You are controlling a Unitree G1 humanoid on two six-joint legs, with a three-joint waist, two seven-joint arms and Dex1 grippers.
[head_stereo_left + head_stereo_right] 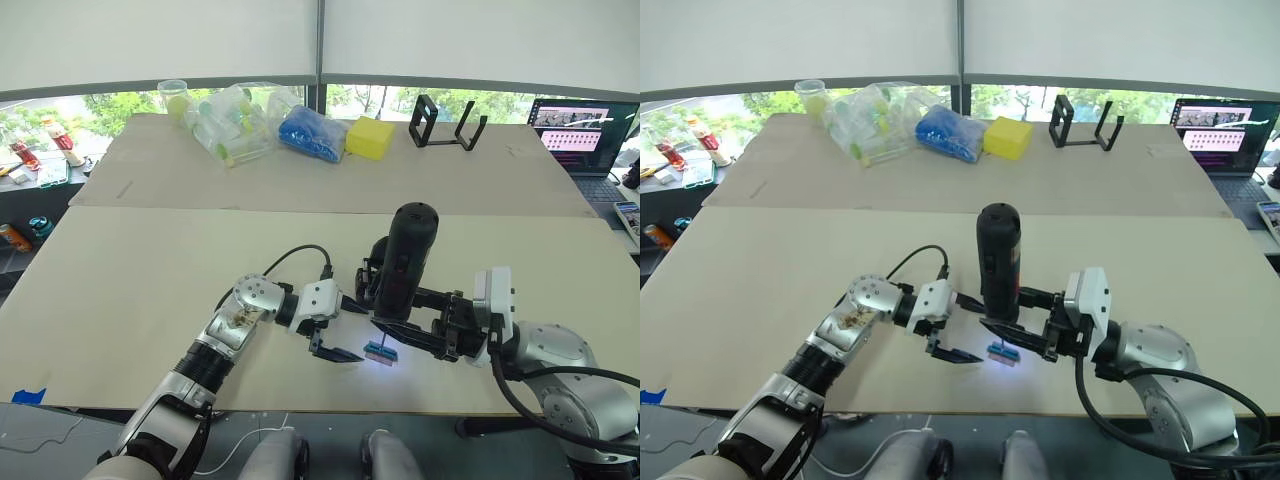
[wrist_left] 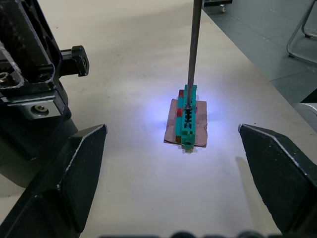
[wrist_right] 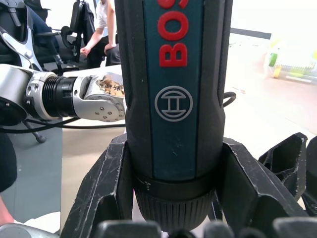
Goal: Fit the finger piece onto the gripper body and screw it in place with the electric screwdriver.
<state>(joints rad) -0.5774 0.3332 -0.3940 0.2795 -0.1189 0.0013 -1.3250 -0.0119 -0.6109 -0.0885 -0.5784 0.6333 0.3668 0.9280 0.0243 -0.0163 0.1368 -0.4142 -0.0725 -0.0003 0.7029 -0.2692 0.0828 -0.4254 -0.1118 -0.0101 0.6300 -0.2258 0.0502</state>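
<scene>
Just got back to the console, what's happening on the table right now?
The right gripper holds the electric screwdriver upright, its bit resting on a small green block lit by the tool's light. The left gripper sits open on either side of that block, not touching it.

Beige tables (image 1: 150, 270) before sunlit windows (image 1: 60, 115)

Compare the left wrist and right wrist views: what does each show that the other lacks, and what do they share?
Left wrist view: a thin metal bit tip-down on a small green block, between the fingers of the open left claw. Right wrist view: the right claw clamped round a red-lettered barrel; seated people behind. Both: the electric screwdriver and the pale table.
</scene>
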